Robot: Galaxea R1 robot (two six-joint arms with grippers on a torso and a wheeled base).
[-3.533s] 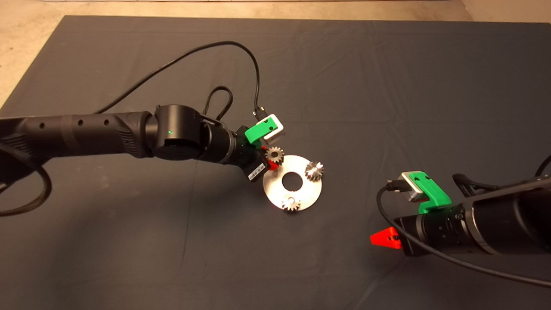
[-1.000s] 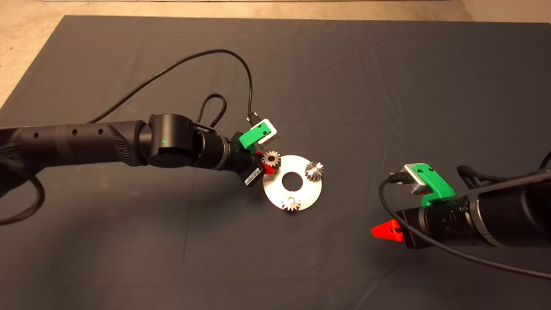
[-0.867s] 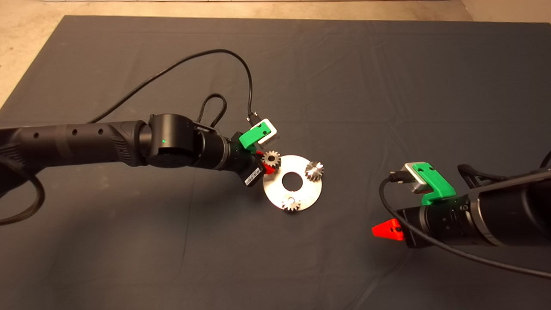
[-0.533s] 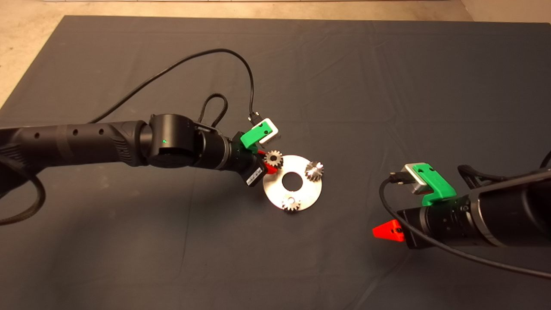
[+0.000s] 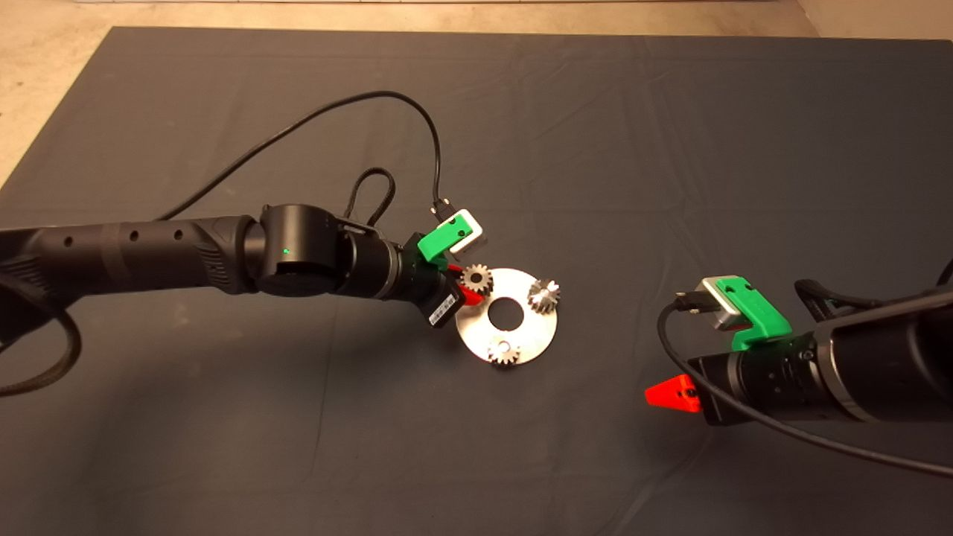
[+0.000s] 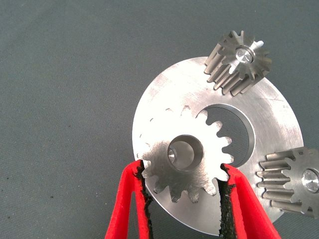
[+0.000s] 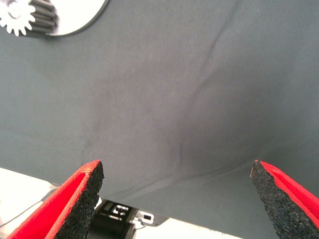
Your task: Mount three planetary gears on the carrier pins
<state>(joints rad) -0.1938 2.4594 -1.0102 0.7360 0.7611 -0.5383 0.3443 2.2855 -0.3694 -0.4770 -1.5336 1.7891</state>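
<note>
In the left wrist view my left gripper [image 6: 182,168] is shut on a silver planetary gear [image 6: 185,154], its red fingers [image 6: 130,199] pressing on opposite teeth. That gear [image 5: 476,279] hangs over the far-left rim of the round silver disc [image 5: 530,327], and a glint of metal shows off-centre in its bore. Two other gears [image 5: 544,295] [image 5: 504,351] sit on carrier pins; a shiny pin tip [image 6: 244,53] shows in one bore. My right gripper [image 5: 670,394] waits open to the disc's right, holding nothing.
The dark mat [image 5: 670,149] lies around the disc, with creases in it. The left arm's black cable [image 5: 372,100] loops above the mat behind the wrist. The right wrist view catches one seated gear [image 7: 22,17] and the mat's edge [image 7: 209,211].
My left gripper has carried the gear slightly right and down, further over the disc's rim. The right arm has drifted a little higher. Both seated gears are unmoved.
</note>
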